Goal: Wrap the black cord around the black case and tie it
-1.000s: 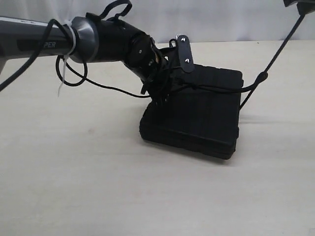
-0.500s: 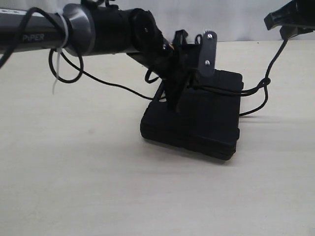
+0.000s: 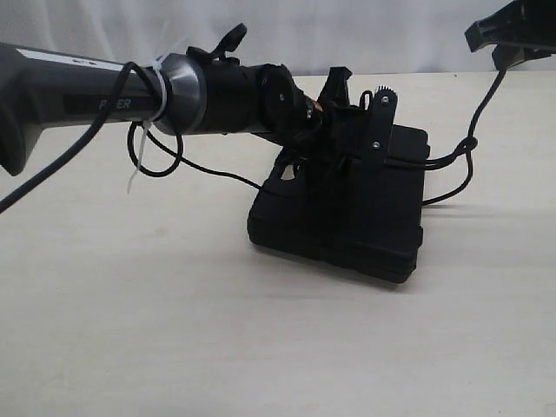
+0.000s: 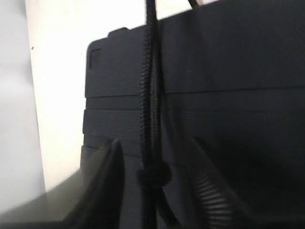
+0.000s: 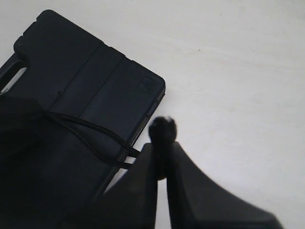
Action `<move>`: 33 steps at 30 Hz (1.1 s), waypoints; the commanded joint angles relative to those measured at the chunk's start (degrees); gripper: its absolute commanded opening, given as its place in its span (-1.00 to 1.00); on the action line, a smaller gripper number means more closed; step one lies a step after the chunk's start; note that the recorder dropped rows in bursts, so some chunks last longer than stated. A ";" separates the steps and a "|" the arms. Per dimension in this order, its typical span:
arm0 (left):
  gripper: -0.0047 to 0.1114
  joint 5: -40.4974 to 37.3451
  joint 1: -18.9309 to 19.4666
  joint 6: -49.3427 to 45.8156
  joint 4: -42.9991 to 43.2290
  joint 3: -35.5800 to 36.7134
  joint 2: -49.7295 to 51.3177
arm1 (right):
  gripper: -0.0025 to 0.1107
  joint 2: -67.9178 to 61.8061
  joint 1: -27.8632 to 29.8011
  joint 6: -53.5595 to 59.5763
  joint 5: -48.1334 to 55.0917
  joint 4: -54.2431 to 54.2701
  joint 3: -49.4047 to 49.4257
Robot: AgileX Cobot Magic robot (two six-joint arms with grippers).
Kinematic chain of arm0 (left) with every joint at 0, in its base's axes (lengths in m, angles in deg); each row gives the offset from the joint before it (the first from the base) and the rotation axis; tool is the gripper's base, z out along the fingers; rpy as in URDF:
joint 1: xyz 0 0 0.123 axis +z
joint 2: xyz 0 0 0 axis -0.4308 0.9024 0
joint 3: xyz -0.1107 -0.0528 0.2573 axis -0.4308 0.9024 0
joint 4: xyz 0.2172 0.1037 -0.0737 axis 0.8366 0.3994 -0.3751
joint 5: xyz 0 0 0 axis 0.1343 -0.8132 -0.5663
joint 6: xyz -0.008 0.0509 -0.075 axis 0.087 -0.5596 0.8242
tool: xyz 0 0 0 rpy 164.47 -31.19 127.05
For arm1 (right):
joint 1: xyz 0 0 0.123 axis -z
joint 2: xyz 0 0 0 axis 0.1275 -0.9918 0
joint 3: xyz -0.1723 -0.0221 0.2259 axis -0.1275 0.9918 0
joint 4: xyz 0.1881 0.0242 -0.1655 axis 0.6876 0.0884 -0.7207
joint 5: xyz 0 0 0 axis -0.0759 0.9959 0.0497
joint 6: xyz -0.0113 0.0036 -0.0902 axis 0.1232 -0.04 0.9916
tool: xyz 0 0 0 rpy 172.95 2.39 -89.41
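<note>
Left of black case (image 3: 401, 204), obscured lettering (image 3: 115, 104)

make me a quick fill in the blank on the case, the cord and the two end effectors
1. The black case lies flat on the pale ____.
2. The left end effector is ____, its fingers either side of the black cord without gripping it.
3. The right end effector is shut on the black ____, well above its knot.
Missing words: table; open; cord.
</note>
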 commanded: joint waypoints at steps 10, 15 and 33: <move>-0.92 -8.14 2.82 21.73 27.94 0.08 0.21 | -0.88 0.16 0.05 0.40 -0.25 0.00 0.27; -0.92 -8.52 2.82 26.11 30.90 0.08 0.21 | -0.88 0.16 0.05 0.40 0.16 -1.56 0.27; -0.92 -12.82 2.71 26.11 30.78 0.08 -0.29 | -0.88 13.18 0.05 2.92 -8.01 4.27 0.27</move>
